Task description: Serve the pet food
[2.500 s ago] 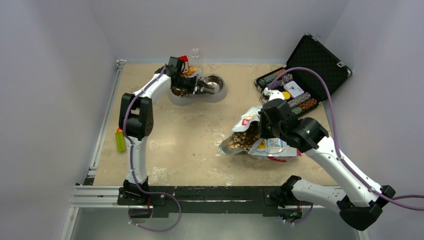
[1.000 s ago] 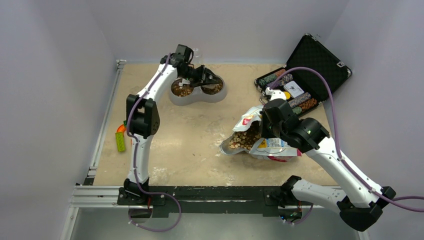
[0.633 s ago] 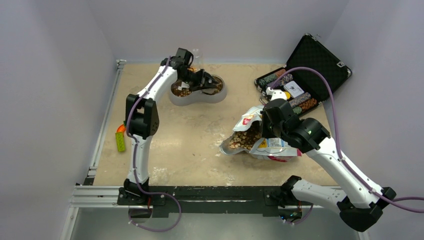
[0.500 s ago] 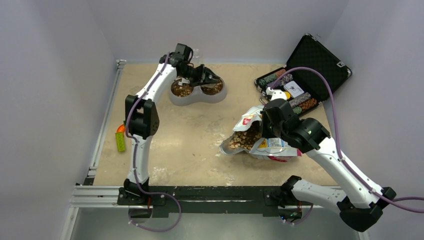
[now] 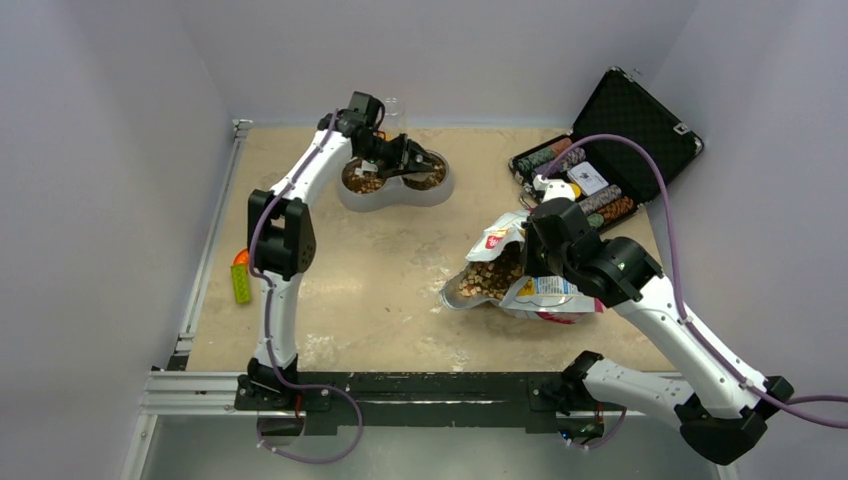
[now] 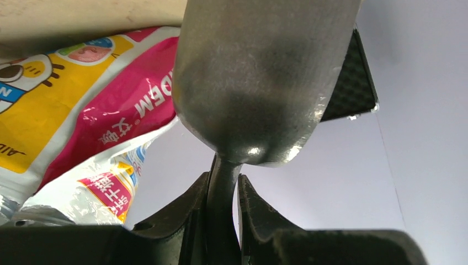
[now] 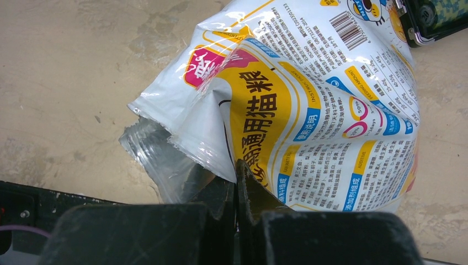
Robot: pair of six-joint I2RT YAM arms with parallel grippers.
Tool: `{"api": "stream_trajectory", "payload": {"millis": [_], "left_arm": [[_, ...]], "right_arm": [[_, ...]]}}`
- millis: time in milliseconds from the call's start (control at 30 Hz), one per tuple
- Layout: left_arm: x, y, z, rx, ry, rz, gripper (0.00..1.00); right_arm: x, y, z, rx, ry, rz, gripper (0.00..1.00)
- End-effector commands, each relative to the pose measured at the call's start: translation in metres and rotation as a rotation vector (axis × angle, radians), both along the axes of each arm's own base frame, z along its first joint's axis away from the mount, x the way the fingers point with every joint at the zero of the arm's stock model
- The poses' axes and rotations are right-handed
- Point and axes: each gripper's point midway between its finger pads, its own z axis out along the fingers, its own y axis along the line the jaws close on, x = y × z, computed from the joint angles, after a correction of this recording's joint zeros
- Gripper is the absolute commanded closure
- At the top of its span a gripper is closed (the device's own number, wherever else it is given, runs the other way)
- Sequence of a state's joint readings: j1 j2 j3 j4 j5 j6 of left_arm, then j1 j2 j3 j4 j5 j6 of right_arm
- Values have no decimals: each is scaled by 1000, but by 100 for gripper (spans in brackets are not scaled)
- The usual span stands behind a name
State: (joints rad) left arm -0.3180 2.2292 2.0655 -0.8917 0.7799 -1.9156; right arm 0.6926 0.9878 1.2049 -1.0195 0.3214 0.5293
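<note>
The left gripper (image 6: 223,185) is pinching the scoop (image 6: 259,83) by its thin handle above the double bowl (image 5: 395,203), where some pet food (image 5: 364,183) is lying, while the right gripper (image 7: 237,185) is clamping the open bag (image 7: 309,110) by its edge, so a twisting handle or slipping bag is risking a spill.

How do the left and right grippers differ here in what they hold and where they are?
The left gripper clamps the handle of the metal scoop; the right gripper pinches the edge of the food bag. The left one is over the double bowl at the far side; the right one is nearer, right of centre. Left jaws stand slightly apart around the handle; right jaws meet on thin film. Both grip something.
</note>
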Motion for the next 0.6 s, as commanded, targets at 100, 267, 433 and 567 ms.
{"api": "stream_trajectory", "payload": {"millis": [100, 267, 433, 567], "left_arm": [[-14, 4, 84, -53, -312, -89, 100], [-59, 12, 101, 6, -546, -222, 100], [-145, 6, 100, 29, -781, -501, 100], [-231, 3, 92, -15, -939, -772, 100]], "right_arm": [[17, -2, 46, 54, -159, -23, 100], [22, -5, 44, 11, -136, -31, 100], [29, -3, 45, -7, -142, -7, 100], [36, -1, 47, -31, -172, 29, 100]]}}
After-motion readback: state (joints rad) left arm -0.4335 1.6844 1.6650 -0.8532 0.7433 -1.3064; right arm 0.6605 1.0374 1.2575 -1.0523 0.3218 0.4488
